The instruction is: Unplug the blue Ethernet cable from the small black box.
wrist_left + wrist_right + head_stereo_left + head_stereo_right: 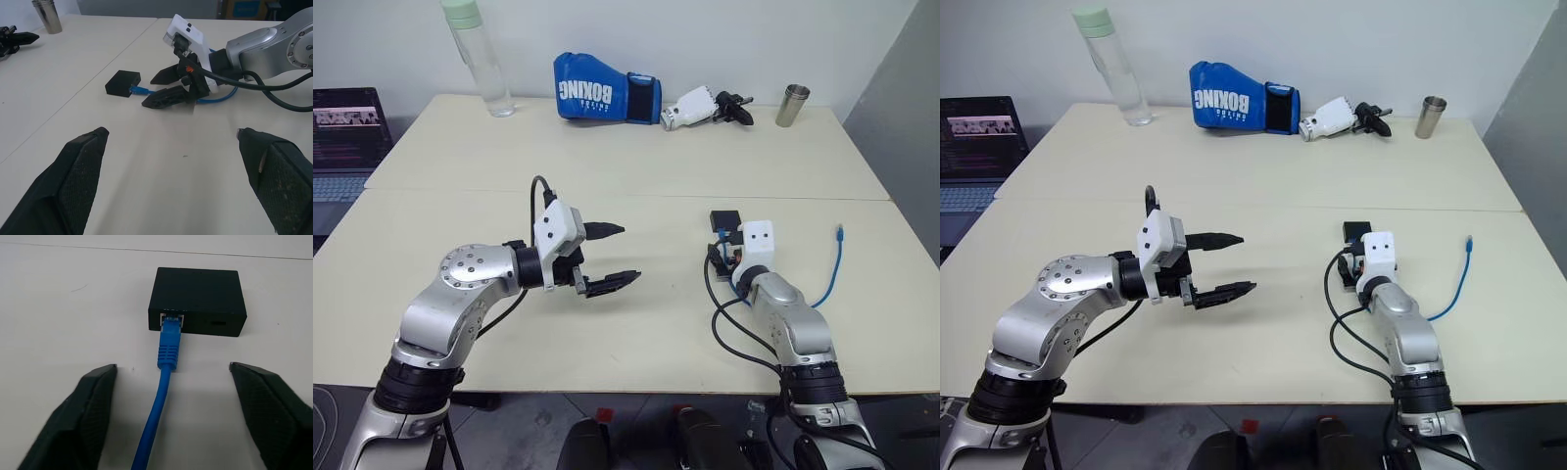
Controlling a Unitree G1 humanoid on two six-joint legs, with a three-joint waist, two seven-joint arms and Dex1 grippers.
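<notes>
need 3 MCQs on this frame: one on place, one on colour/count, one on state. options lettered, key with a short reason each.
1. Where does the boxing glove lie?
A. far edge of the table
B. beside the left claw
C. on the laptop

2. What colour is the Ethernet cable?
A. red
B. blue
C. yellow

3. What state is the cable in?
A. plugged into the small black box
B. lying unplugged
C. held up by the right claw

Key:
1 A: it lies by the wall, between the bottle and the metal cup.
2 B: bright blue along its whole run.
3 A: the plug sits in the box's port, with the claw's fingers open either side of the cord.
</notes>
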